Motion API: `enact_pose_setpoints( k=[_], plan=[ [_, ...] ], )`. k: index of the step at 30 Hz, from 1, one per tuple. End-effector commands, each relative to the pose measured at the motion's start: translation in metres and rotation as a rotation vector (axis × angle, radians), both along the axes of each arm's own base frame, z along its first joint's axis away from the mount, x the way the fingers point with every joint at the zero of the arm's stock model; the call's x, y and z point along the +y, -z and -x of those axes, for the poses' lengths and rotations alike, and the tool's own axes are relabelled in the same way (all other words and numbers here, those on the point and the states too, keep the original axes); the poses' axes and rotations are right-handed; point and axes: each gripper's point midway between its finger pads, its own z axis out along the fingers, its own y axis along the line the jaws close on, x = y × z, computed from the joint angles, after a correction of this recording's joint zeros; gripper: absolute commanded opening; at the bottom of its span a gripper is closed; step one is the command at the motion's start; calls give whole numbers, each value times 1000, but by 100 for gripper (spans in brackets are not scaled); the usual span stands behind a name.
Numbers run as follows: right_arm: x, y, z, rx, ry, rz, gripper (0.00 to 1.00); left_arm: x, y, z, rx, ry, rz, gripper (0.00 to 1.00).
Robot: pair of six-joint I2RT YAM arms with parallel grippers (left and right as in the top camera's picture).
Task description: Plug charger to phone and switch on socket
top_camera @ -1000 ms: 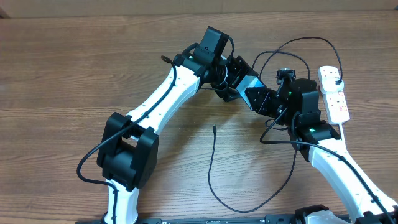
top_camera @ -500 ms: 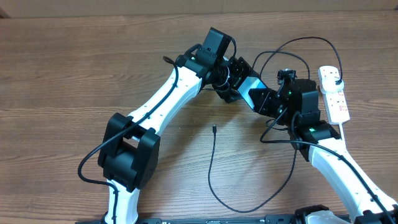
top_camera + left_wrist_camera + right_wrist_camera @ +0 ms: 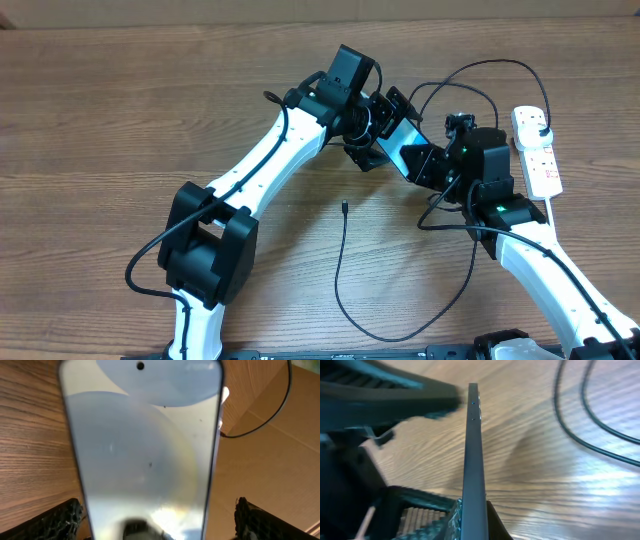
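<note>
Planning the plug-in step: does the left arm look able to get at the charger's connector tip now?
Probably yes: the left gripper is open, gripping nothing, and the connector tip lies uncovered on the table nearby.

- The phone (image 3: pixel 404 141) shows as a teal strip between the black arm ends.
- The charger (image 3: pixel 339 250) tip lies loose on the table (image 3: pixel 100 120), well apart from the socket (image 3: pixel 540 160).
</note>
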Motion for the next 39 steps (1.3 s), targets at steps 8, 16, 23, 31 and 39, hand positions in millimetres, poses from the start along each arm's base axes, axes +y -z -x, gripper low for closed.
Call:
enact_pose_setpoints(
  k=[8,16,23,31,39],
  plan=[
    [-33,-14,-23,-45,242,40,4,20,-34,-12,-52,20,68,99],
    [-30,-17,-25,111,495,-324,4,43,-38,-34,-82,-23,82,100],
    [-8,-40,-31,152,484,-575,4,59,-43,-53,-121,-62,94,100],
    [8,-58,-31,207,457,-746,4,58,-56,-72,-217,-87,121,100],
    [20,-74,-31,282,457,-924,4,58,-64,-85,-259,-138,134,100]
  ],
)
